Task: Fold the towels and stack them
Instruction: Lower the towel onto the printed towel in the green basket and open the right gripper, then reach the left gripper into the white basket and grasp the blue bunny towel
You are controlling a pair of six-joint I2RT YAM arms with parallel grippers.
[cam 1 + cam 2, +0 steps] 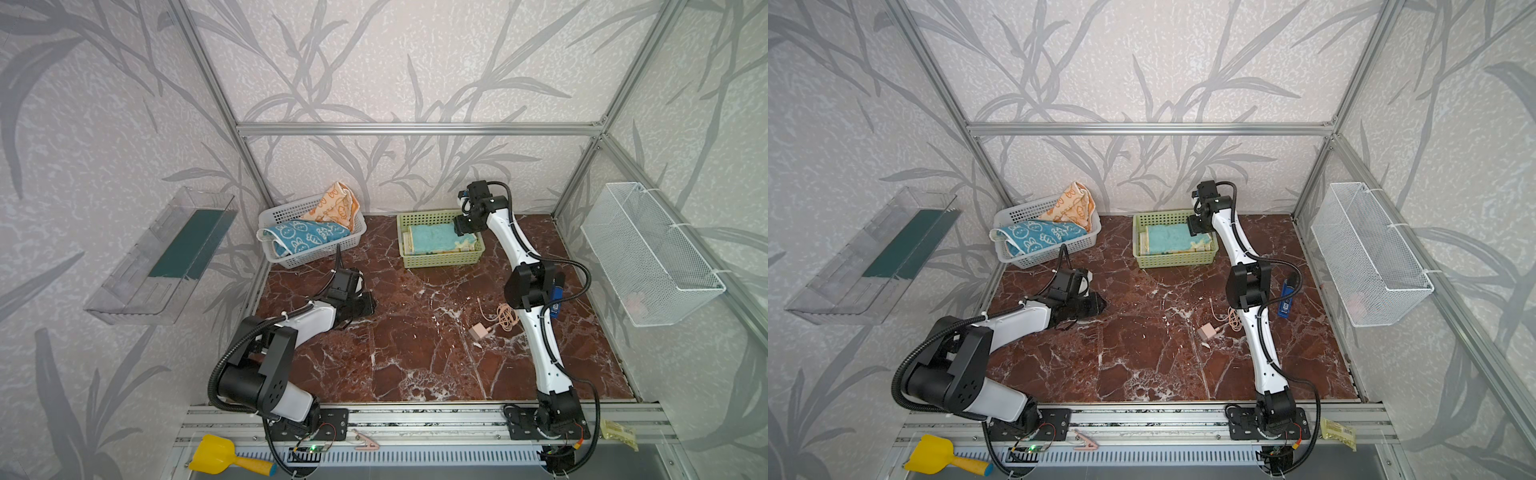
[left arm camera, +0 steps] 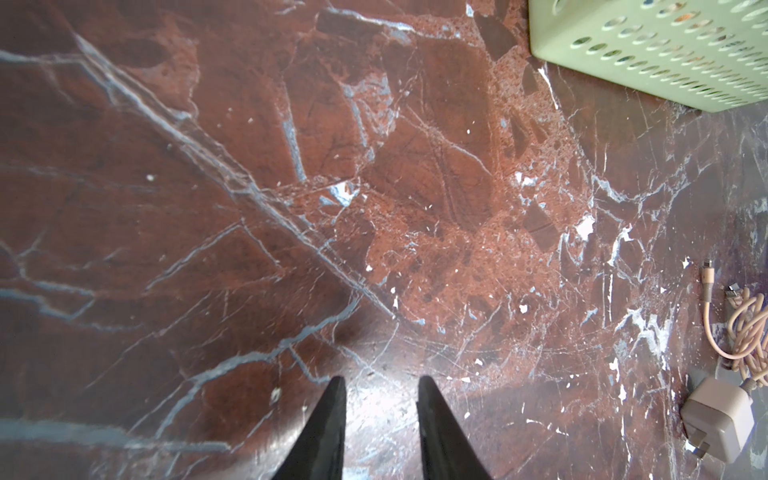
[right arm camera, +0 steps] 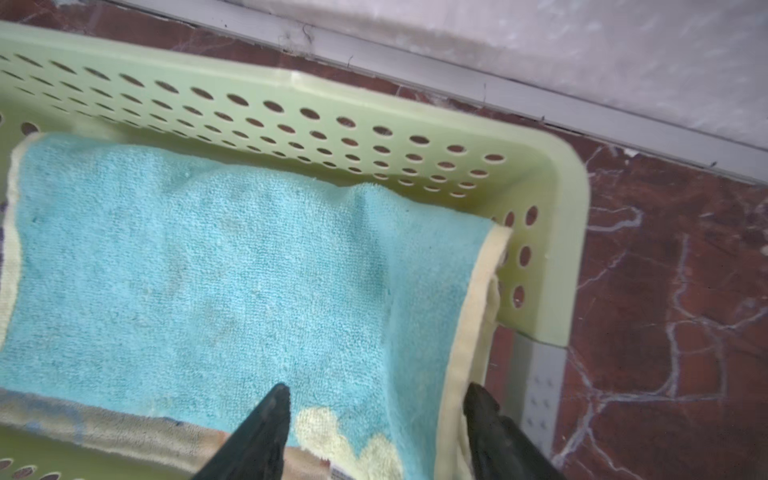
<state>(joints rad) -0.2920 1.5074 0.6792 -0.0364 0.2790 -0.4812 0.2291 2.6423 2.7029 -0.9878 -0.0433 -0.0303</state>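
The open, empty right end effector (image 3: 378,388) should be lifted straight up, so the blue towel (image 3: 208,270) is not dragged.

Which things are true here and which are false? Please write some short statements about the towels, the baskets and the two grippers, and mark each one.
1. A folded blue towel lies in the green basket. True.
2. The right gripper is shut on that towel. False: its fingers stand open over the towel's edge.
3. The white basket holds a bunny towel and an orange towel, both unfolded. True.
4. The left gripper holds a towel. False: its fingers are apart over the table, holding nothing.
5. The charger lies in the green basket. False: it lies on the table.
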